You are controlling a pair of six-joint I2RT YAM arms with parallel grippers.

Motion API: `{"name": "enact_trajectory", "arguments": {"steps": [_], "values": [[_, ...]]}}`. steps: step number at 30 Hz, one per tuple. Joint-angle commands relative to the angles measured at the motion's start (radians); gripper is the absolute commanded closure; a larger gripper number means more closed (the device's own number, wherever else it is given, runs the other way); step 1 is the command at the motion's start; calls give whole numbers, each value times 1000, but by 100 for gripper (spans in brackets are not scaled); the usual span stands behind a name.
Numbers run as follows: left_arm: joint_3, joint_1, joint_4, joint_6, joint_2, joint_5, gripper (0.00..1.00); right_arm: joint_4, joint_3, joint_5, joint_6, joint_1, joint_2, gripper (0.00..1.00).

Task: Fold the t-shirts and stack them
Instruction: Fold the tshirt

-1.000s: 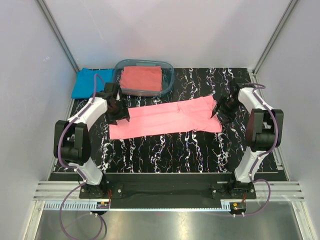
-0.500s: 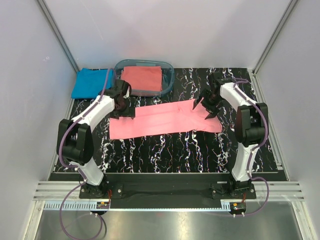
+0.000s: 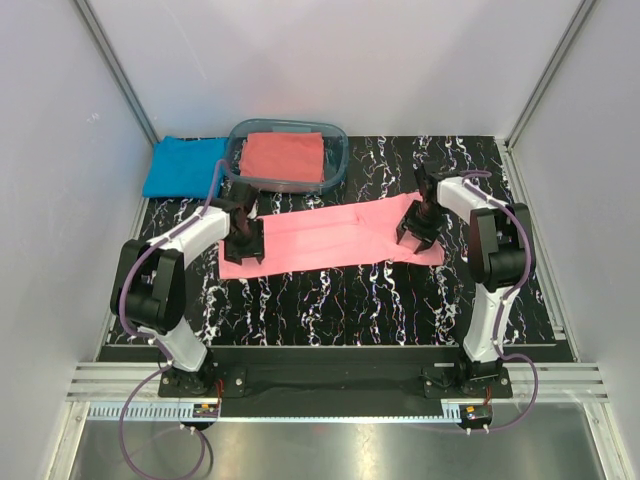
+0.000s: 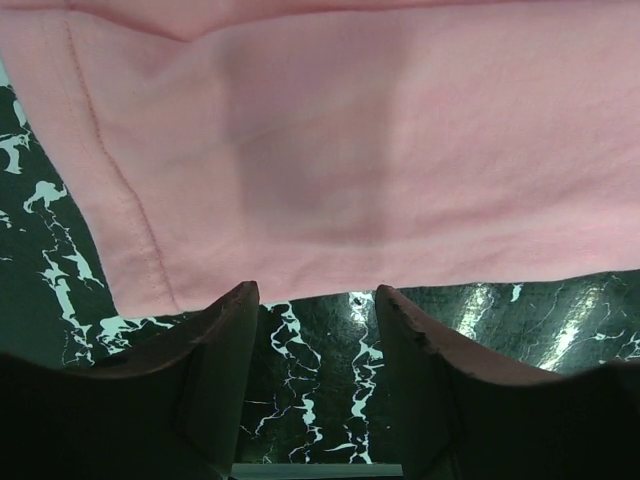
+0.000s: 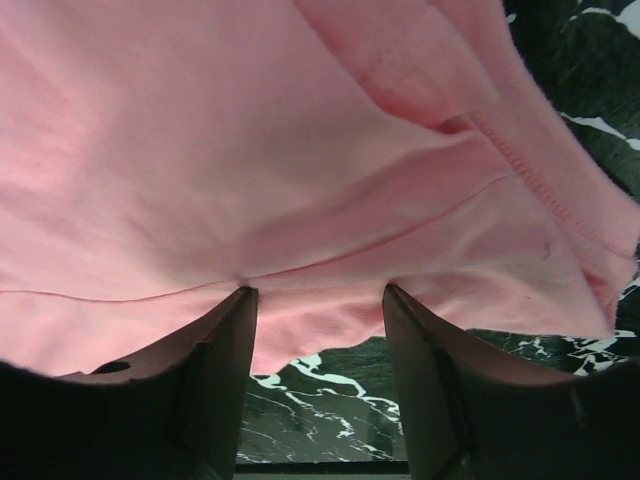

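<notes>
while pink t-shirt lies folded in long strip across marbled table, left gripper is set at its left end, jaws parted; right gripper is set at right end, jaws parted over hem. coral-red t-shirt is seen in tub, blue t-shirt beside it.

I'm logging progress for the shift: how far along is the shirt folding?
Apparently done: a coral-red t-shirt lies folded in the tub, and a blue t-shirt lies folded beside it. In hand: the pink t-shirt lies as a long strip, with the left gripper and right gripper at its ends, jaws open. Left: folding it shorter and stacking.
</notes>
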Motion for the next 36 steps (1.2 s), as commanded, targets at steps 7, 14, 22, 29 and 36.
{"name": "enact_trajectory", "arguments": {"steps": [7, 14, 22, 29, 36], "values": [[-65, 170, 24, -75, 32, 41, 46, 53, -139, 45, -105, -107, -126, 44], [-126, 211, 23, -107, 61, 95, 46, 77, -225, 89, -184, -197, -126, 43], [-200, 216, 33, -87, -21, 103, 47, 58, -173, 140, -245, -206, -94, 40], [-276, 178, 21, -118, -84, 210, 46, 34, -4, 158, -236, -209, 16, 31], [-292, 45, 21, -178, -71, 293, 45, -23, 296, 158, -230, -209, 249, 29]]}}
